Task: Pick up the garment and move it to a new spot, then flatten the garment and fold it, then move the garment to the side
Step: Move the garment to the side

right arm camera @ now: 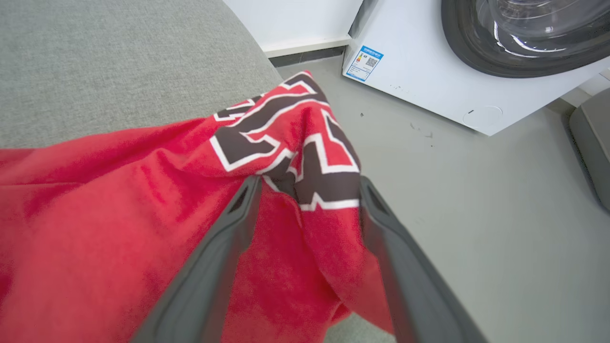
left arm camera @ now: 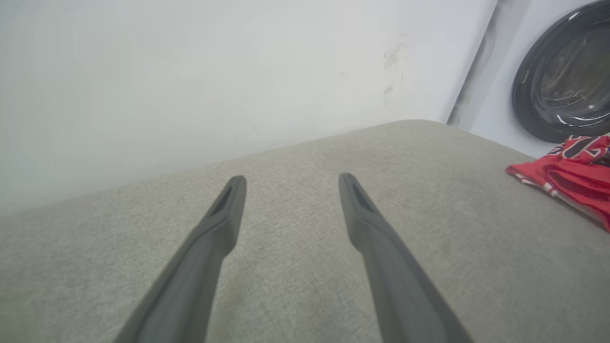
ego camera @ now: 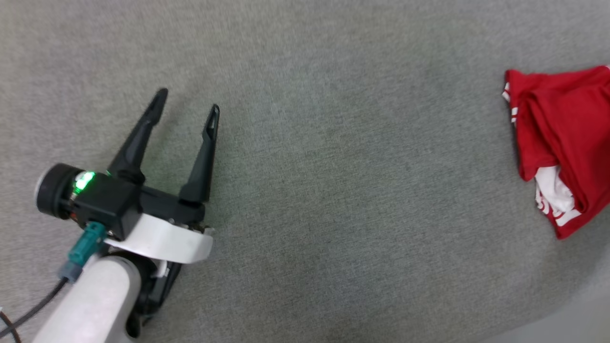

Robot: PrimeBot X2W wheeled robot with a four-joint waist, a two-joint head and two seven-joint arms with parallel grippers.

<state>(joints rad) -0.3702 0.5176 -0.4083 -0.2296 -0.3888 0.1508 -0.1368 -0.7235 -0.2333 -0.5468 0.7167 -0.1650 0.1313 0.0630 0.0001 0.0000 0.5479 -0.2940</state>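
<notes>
The garment (ego camera: 562,133) is a bright red jersey with white trim, lying bunched at the right edge of the grey fabric surface (ego camera: 333,190). The left wrist view shows the garment (left arm camera: 572,176) at the far right. My left gripper (ego camera: 188,100) hovers open over bare fabric at the left, far from the garment; its fingers (left arm camera: 291,179) hold nothing. In the right wrist view my right gripper (right arm camera: 310,183) has its jaws spread wide, with the garment (right arm camera: 119,214) and its dark white-outlined emblem draped between the fingers at the surface's edge.
A white washing machine (right arm camera: 429,62) with a dark round door (left arm camera: 567,76) stands on the grey floor (right arm camera: 476,214) beyond the surface's right edge. A white wall (left arm camera: 190,71) rises behind the far edge. The surface drops off at the lower right of the head view.
</notes>
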